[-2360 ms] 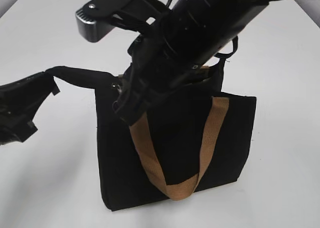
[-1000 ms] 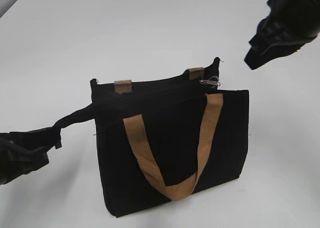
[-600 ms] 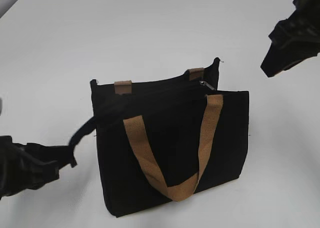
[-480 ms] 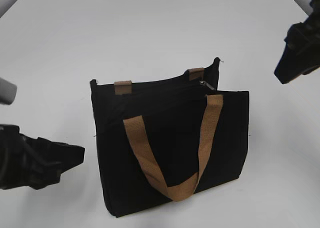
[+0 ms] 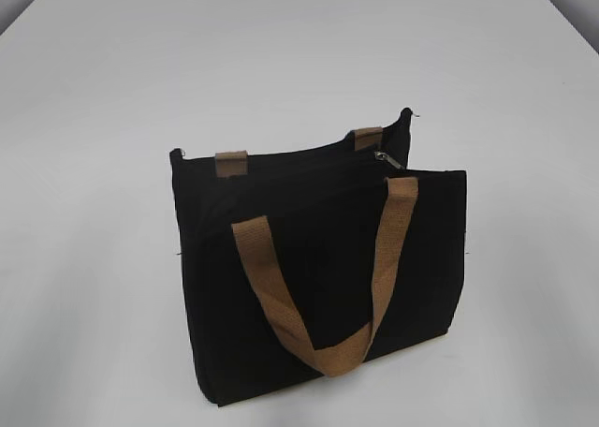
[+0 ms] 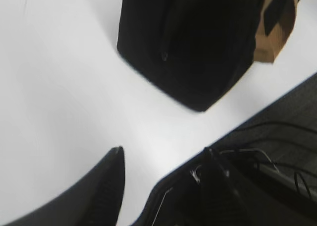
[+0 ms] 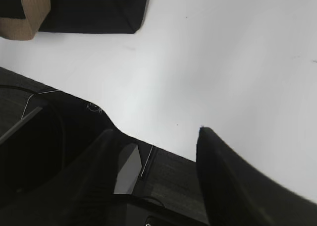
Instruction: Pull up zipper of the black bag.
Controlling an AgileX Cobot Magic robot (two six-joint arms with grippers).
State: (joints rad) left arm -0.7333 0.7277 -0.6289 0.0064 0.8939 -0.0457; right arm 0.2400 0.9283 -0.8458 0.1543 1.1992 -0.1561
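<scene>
The black bag [image 5: 318,268] stands upright on the white table, one tan handle hanging in a loop down its front. The zipper [image 5: 309,165] runs along its top edge, with the small silver pull tab [image 5: 387,158] at the right end. Neither arm shows in the exterior view. In the left wrist view the bag [image 6: 193,42] lies well beyond my left gripper [image 6: 163,159], which is open and empty at the table's front edge. In the right wrist view a corner of the bag [image 7: 94,10] is at the top left, and my right gripper [image 7: 156,137] is open and empty.
The white table [image 5: 299,52] spreads all round the bag. Its front edge shows in both wrist views, with dark floor and cables [image 6: 277,151] below it.
Both arms have drawn back out of the exterior view, and their grippers have opened. The bag stands unchanged with the pull tab at the right end.
</scene>
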